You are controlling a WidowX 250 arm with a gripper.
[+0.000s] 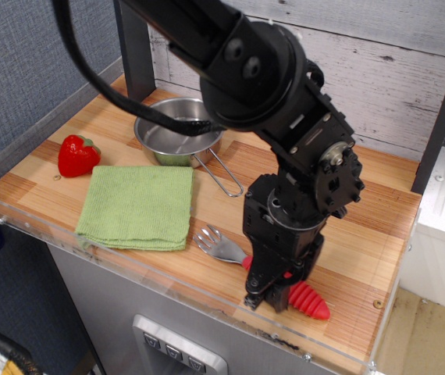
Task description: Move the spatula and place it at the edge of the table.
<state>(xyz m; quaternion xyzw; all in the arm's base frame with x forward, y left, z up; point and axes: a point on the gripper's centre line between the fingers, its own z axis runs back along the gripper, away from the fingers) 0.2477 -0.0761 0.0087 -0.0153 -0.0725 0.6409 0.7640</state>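
The spatula lies near the front edge of the wooden table [363,234]. Its silver pronged head [216,244] points left and its red ribbed handle [310,301] sticks out to the right. My black gripper [269,295] stands over the middle of the spatula, jaws down and opening around the handle's inner end. The part of the handle between the jaws is hidden by the gripper body. The spatula sits low, at or just above the table surface, close to the clear acrylic rim [207,301].
A green cloth [138,205] lies left of the spatula head. A red strawberry [76,155] sits at the far left. A steel pan [177,139] with a wire handle stands at the back. The arm's bulk covers the table's middle.
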